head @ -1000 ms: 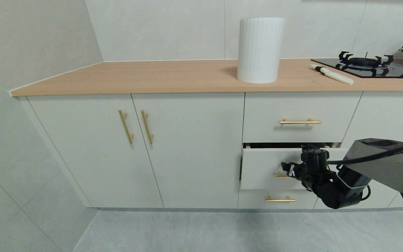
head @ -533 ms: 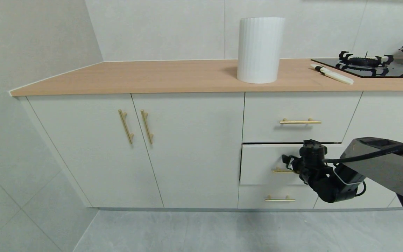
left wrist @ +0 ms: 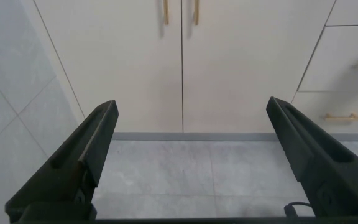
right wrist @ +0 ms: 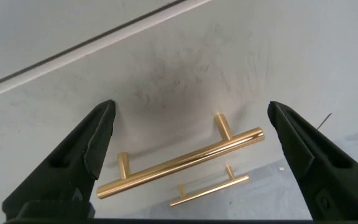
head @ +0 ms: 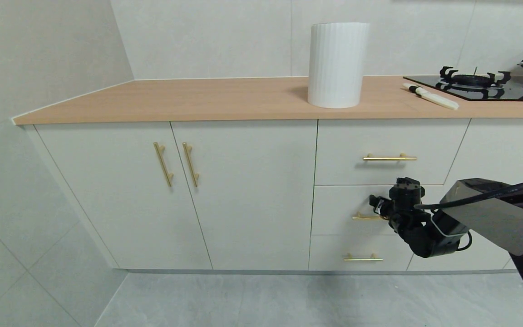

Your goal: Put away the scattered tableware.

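Counter (head: 198, 100): wooden top, across upper frame.
Canister (head: 337, 63): white, ribbed, upright on counter, upper centre.
Middle drawer (head: 338, 209): closed, lower right.
Right gripper (head: 378, 210): at drawer handle (head: 363, 218).

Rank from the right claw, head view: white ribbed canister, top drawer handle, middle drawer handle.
1. Middle drawer handle, at the right claw.
2. Top drawer handle, one drawer above.
3. White ribbed canister, on the countertop.
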Available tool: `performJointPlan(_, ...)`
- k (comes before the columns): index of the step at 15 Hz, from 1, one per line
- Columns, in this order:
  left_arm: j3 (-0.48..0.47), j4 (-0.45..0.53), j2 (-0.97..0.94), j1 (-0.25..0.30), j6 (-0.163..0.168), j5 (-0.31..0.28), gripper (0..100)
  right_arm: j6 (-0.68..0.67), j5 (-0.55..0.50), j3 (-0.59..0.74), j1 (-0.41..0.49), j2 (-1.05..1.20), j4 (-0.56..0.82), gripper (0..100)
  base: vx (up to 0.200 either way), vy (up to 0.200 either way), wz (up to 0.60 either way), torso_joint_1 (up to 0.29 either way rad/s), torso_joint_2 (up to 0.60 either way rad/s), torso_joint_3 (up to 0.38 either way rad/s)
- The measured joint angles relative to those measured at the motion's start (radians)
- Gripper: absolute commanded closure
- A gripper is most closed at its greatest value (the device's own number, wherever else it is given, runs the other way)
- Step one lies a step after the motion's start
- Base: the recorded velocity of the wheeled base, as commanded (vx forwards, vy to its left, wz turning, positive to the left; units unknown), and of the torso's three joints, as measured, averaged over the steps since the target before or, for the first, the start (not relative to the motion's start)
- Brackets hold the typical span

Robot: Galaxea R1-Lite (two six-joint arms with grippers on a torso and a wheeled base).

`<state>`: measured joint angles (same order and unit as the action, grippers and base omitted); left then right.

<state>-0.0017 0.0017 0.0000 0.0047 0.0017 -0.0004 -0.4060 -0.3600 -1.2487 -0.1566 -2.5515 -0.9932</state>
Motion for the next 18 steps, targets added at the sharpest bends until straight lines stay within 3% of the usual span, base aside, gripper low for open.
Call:
performJointPlan(6,0.000,0.000,0.000,0.000,0.000,0.000,0,0.002,-0.029,-0.069,0.006,-0.031,0.007,0,0.000,0.000,0.00,0.000,0.00,0.000)
performJointPlan(11,0.000,0.000,0.000,0.000,0.000,0.000,0,0.000,-0.037,-0.047,0.009,-0.022,-0.016,0,0.000,0.000,0.00,0.000,0.00,0.000)
performJointPlan(18,0.000,0.000,0.000,0.000,0.000,-0.001,0,0.016,0.040,0.372,0.006,0.345,-0.008,0,0.000,0.000,0.00,0.000,0.00,0.000)
